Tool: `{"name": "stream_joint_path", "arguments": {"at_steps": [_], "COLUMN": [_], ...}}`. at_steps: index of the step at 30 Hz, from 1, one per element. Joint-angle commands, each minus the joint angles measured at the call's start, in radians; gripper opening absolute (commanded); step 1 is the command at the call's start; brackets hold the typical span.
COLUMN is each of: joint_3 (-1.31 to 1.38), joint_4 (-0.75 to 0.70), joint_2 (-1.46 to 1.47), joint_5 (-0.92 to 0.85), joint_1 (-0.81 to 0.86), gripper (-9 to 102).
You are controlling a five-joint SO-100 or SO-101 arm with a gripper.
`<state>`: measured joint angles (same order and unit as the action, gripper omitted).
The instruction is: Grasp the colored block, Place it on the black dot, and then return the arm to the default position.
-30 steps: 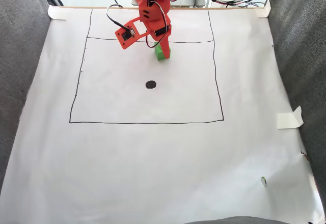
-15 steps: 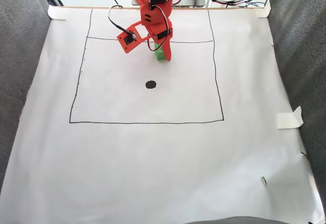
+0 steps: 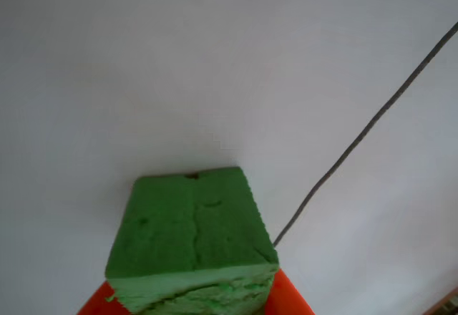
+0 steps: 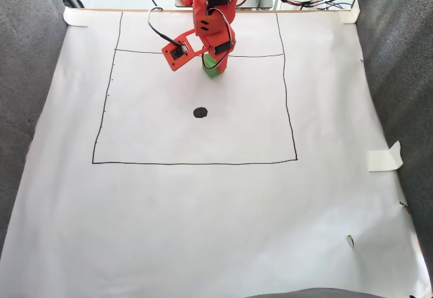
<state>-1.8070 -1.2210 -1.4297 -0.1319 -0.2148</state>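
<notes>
Orange and pointed, the pincer (image 4: 215,66) is reaching down from the arm (image 4: 206,13) at the far middle of the table and is closing on the block (image 4: 212,70), gripping it by its sides. In the other view the block (image 3: 192,238) is sitting between orange fingers (image 3: 288,297) that are showing at its lower corners, its green top cracked and its near face crumbly; whether it is touching the paper or hanging just above it, I cannot tell. In the fixed view the block is lying just below the upper drawn line (image 4: 257,56) of the big square, near the middle of that line. In the other view a thin dark line (image 3: 358,139) is running slantwise past the block's right side. The dot (image 4: 200,112) is lying bare on the white paper (image 4: 203,223) nearer the camera, well apart from the block and a little left of it. Grey cloth (image 4: 27,74) is flanking the paper on both sides, and a folded bit of tape (image 4: 384,157) is sticking to its right edge.
</notes>
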Motion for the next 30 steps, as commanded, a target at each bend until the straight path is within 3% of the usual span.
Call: {"name": "stream_joint_path", "arguments": {"at_steps": [1,8,19,25,30], "joint_3": [0.046,0.054,0.173,0.302,0.497], "joint_4": [0.040,0.060,0.199,0.146,0.005], "joint_2": [-0.009,-0.061,-0.110,-0.002,0.133], "joint_5": [0.015,0.051,0.344,0.466,0.580], "joint_1": [0.011,0.055,0.156,0.166,0.158], "gripper": [0,0,0,0,0]}}
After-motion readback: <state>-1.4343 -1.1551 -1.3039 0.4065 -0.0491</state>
